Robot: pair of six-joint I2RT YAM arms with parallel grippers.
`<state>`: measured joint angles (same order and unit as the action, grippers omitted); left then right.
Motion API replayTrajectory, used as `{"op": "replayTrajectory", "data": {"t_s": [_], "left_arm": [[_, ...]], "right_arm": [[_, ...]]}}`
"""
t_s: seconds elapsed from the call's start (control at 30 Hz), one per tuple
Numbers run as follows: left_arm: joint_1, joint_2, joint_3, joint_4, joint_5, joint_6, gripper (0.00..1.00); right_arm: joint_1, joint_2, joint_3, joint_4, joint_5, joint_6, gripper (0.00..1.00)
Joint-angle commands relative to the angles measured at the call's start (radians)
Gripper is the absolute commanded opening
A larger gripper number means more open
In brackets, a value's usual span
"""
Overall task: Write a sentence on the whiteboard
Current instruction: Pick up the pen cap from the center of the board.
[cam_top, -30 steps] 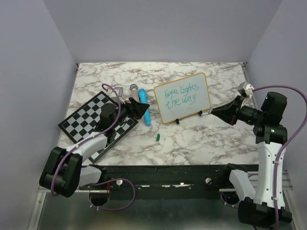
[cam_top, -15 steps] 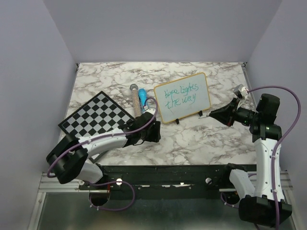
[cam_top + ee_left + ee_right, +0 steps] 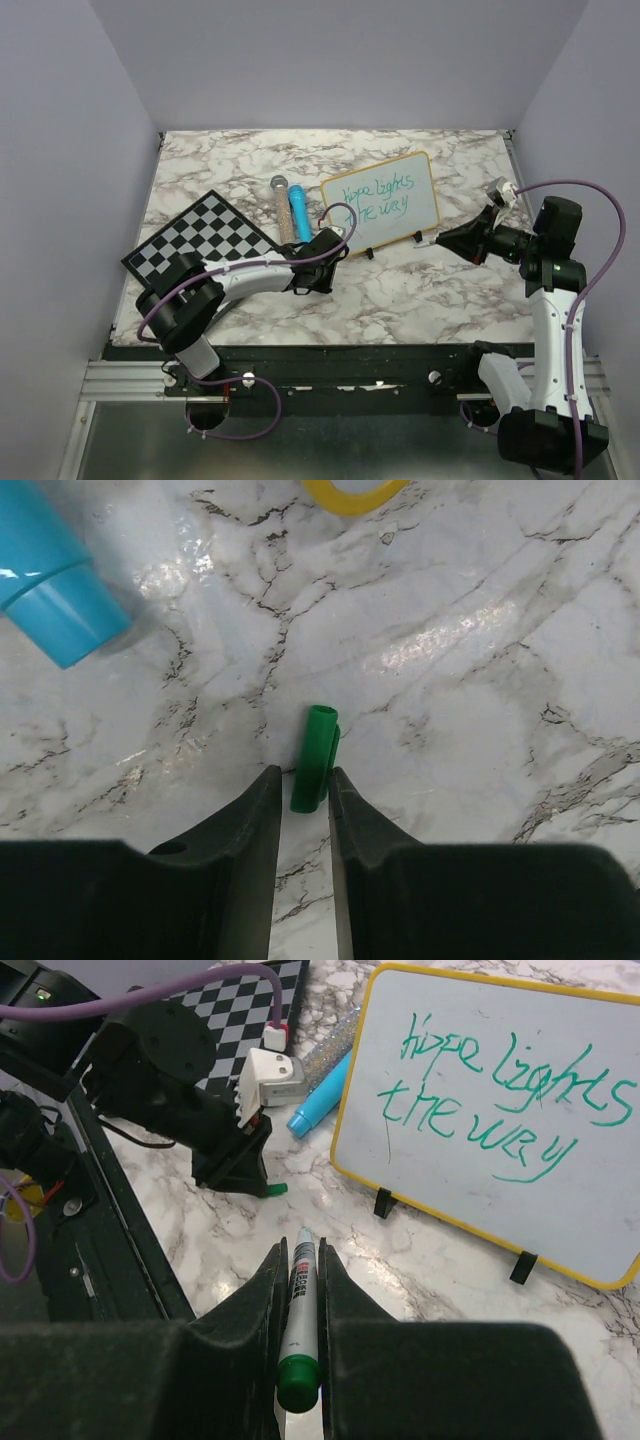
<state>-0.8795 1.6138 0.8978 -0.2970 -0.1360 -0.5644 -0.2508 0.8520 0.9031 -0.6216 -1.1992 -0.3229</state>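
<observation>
The whiteboard (image 3: 380, 203) (image 3: 500, 1110) stands tilted on small black feet at mid-table, and the sentence (image 3: 378, 200) (image 3: 490, 1090) in green reads "hope lights the way" in two lines. A small green marker cap (image 3: 317, 750) (image 3: 272, 1189) lies on the marble in front of it. My left gripper (image 3: 304, 775) (image 3: 322, 283) is low over the cap, jaws narrowed around its near end with a thin gap on the left side. My right gripper (image 3: 300, 1250) (image 3: 440, 238) hovers right of the board, shut on a white marker (image 3: 300, 1300) with a green end, tip bare.
A black-and-white chessboard (image 3: 200, 238) lies at the left. A blue tube (image 3: 299, 212) (image 3: 55, 600) and a glittery tube (image 3: 282, 208) lie between it and the whiteboard. The table's near edge has a black rail (image 3: 380, 362).
My left arm has swung from the chessboard to the green cap and lowered over it, its jaws narrowing from wide open. The right arm has barely moved with the marker.
</observation>
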Motion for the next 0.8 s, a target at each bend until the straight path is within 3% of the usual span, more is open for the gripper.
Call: {"op": "replayTrajectory", "data": {"t_s": [0.0, 0.27, 0.4, 0.43, 0.67, 0.77], "left_arm": [[-0.007, 0.052, 0.032, -0.039, 0.047, 0.026, 0.31], [-0.021, 0.132, 0.064, -0.082, 0.059, 0.055, 0.3], [-0.019, 0.166, 0.056, -0.085, 0.058, 0.095, 0.05], [-0.021, 0.176, 0.05, -0.079, 0.059, 0.101, 0.03], [-0.076, 0.164, -0.059, 0.087, 0.044, 0.179, 0.0], [-0.131, 0.149, -0.108, 0.188, 0.021, 0.21, 0.0]], "right_arm": [[-0.007, -0.002, -0.01, 0.017, -0.014, -0.018, 0.0], [-0.007, 0.01, -0.016, 0.016, -0.017, -0.019, 0.01], [-0.004, 0.041, -0.026, 0.011, -0.023, -0.016, 0.01], [-0.002, 0.047, -0.029, 0.011, -0.025, -0.013, 0.0], [0.091, 0.154, -0.084, 0.08, 0.007, 0.062, 0.01], [0.133, 0.225, -0.147, 0.21, 0.036, 0.191, 0.01]]}}
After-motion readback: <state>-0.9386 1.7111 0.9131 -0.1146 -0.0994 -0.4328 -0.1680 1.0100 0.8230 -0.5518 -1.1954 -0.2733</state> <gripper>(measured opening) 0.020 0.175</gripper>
